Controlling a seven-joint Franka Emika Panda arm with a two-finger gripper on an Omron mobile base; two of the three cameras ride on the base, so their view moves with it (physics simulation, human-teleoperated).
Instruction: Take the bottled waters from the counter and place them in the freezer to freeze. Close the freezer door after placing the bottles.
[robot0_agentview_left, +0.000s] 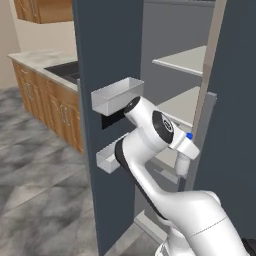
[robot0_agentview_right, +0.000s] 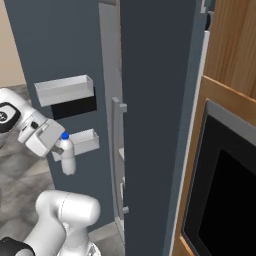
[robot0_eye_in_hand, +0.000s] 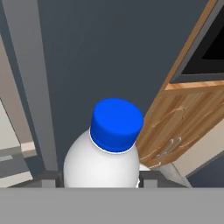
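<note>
One blue-capped water bottle (robot0_agentview_right: 67, 159) hangs upright in the end effector (robot0_agentview_right: 59, 151), whose fingers are closed on it just below the cap. It is held in the air in front of the open freezer (robot0_agentview_left: 175, 75), beside the freezer door (robot0_agentview_left: 107, 65) with its clear bins (robot0_agentview_left: 117, 95). Pale shelves (robot0_agentview_left: 185, 60) show inside. Far left, the worktop (robot0_agentview_left: 35, 57) carries a dark sink (robot0_agentview_left: 65, 71).

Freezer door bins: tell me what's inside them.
The upper bin and the lower bin show nothing above their rims; their bottoms are hidden by the walls. The blue-capped bottle hangs outside, in the pincer.
</note>
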